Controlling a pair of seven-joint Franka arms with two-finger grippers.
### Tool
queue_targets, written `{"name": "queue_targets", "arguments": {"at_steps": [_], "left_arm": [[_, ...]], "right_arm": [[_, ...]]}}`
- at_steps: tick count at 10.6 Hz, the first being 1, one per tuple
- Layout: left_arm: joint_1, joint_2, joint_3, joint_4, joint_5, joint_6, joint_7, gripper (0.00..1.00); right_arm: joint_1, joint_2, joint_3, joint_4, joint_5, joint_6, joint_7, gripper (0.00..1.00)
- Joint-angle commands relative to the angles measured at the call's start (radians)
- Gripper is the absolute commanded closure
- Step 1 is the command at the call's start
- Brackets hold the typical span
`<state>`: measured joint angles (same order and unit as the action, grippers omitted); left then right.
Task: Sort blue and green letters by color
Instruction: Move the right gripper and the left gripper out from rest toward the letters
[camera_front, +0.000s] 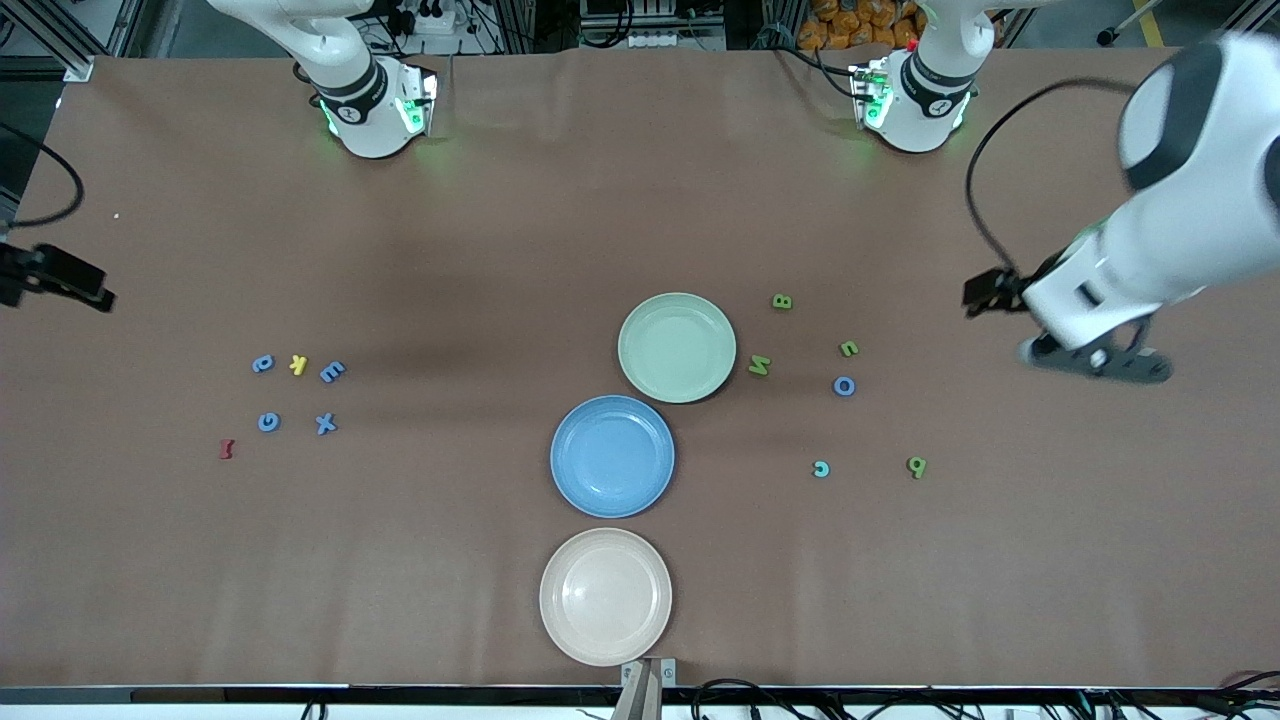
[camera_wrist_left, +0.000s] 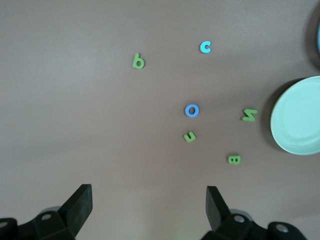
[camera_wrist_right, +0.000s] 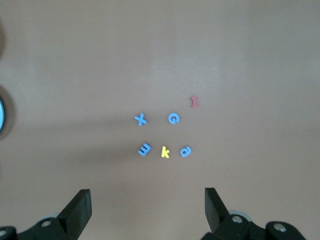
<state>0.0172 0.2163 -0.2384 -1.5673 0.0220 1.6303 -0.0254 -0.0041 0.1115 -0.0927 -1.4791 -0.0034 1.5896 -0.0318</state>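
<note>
Flanking three stacked-in-line plates (camera_front: 677, 347), blue letters (camera_front: 326, 423) at nine o'clock and green letters (camera_front: 760, 365) at three are seen, left gripper (camera_wrist_left: 149, 210) and right gripper (camera_wrist_right: 148, 210) both spread wide.

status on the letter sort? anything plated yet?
Done: nothing. The green plate and blue plate hold no letters.
In hand: nothing; left tool and right tool are open, each over table near its cluster.
Left: all small blue letters and small green letters lie on the table.
</note>
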Motion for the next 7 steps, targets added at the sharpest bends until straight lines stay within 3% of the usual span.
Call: {"name": "queue_targets", "arguments": {"at_steps": [1, 7], "left_arm": [[0.006, 0.029, -0.004, -0.169, 0.022, 0.249, 0.001, 0.0], [0.113, 0.256, -0.004, -0.178, 0.14, 0.509, 0.192, 0.0]], "right_arm": [[-0.007, 0.013, -0.002, -0.241, 0.077, 0.261, -0.002, 0.0], [0.007, 0.282, 0.002, -0.337, 0.077, 0.508, -0.263, 0.0]]}}
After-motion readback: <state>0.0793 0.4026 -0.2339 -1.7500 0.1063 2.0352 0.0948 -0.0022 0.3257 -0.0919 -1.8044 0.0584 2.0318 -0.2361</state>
